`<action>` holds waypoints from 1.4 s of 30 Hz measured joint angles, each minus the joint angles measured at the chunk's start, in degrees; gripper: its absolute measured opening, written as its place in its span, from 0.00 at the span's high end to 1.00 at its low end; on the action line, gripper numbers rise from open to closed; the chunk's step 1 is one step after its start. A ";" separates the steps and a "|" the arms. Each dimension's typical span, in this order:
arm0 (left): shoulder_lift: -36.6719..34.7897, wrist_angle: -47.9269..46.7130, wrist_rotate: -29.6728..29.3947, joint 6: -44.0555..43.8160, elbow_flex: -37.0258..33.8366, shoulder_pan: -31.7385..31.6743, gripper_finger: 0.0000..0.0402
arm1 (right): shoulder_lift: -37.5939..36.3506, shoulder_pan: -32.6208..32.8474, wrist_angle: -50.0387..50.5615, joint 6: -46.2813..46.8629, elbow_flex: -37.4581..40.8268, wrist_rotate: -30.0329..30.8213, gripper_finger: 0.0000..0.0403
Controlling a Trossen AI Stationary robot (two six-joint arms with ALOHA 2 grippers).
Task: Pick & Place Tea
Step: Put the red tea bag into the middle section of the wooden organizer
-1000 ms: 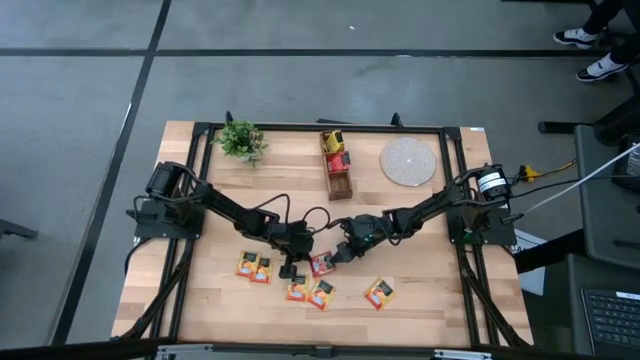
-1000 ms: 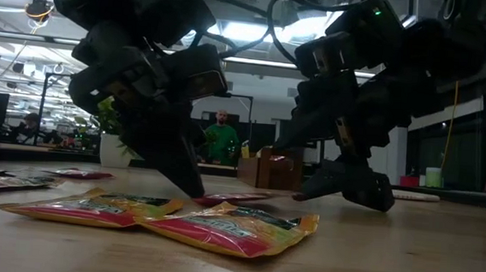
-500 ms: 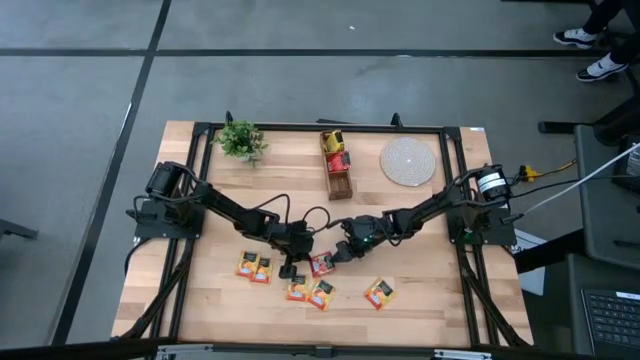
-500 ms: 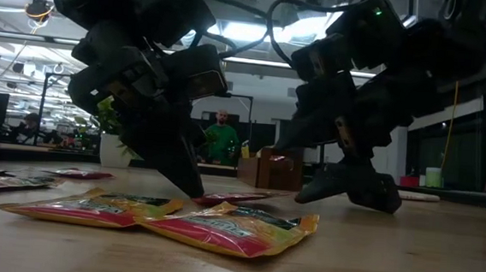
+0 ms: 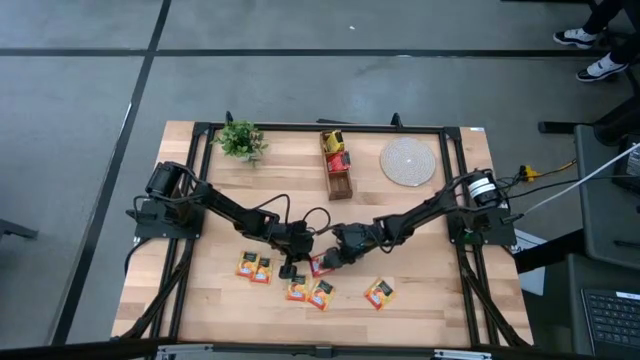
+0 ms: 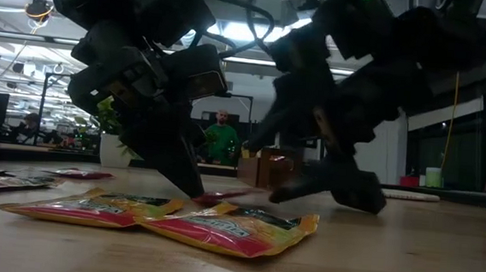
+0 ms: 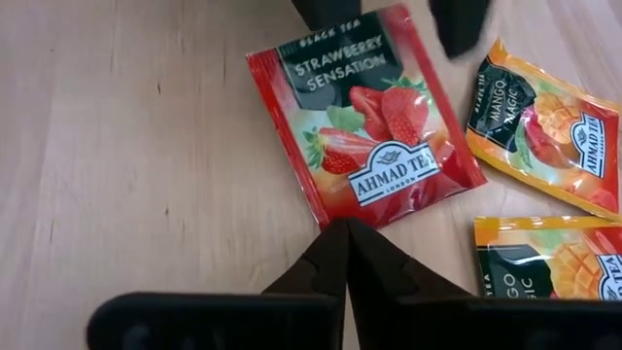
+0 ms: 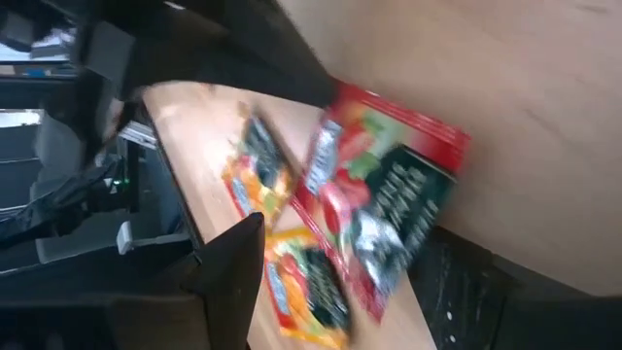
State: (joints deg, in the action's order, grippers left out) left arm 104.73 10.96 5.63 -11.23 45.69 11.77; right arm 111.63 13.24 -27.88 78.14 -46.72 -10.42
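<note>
Nearest the front edge of the counter (image 5: 200, 300), most of the tea lies flat and unmoved: a lone orange sachet (image 5: 379, 292) to the right, an orange pair (image 5: 309, 292) in the middle and another pair (image 5: 254, 268) to the left. Just behind the middle pair is the red strawberry sachet (image 5: 321, 264), glossy, square and dark-labelled, tilted up off the wood. The left gripper (image 5: 290, 268) has its fingers clenched to a point, holding that sachet by one corner. The right gripper (image 5: 335, 258) comes in from the other side with fingers spread wide around its far edge, not yet grasping. Further back, the small wooden box (image 5: 338, 165) already holds a few sachets. So, by my reading, the task is barely begun: six sachets are left outside the box.
</note>
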 joint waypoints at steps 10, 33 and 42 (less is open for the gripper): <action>0.02 0.02 -0.02 -0.17 -0.04 0.01 1.00 | 1.36 0.12 0.85 -0.42 -1.97 0.59 0.53; -8.27 -1.71 -1.92 -5.20 -0.28 0.24 0.99 | -0.51 0.08 0.88 -2.48 -1.72 -3.21 0.98; -18.36 -3.53 -8.89 -6.22 -0.20 0.24 0.99 | -6.87 -0.77 8.55 -2.14 -1.66 -1.96 0.99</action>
State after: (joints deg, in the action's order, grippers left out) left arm 86.37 7.43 -3.26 -17.45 45.50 12.01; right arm 104.75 12.47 -19.33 76.00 -48.38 -12.39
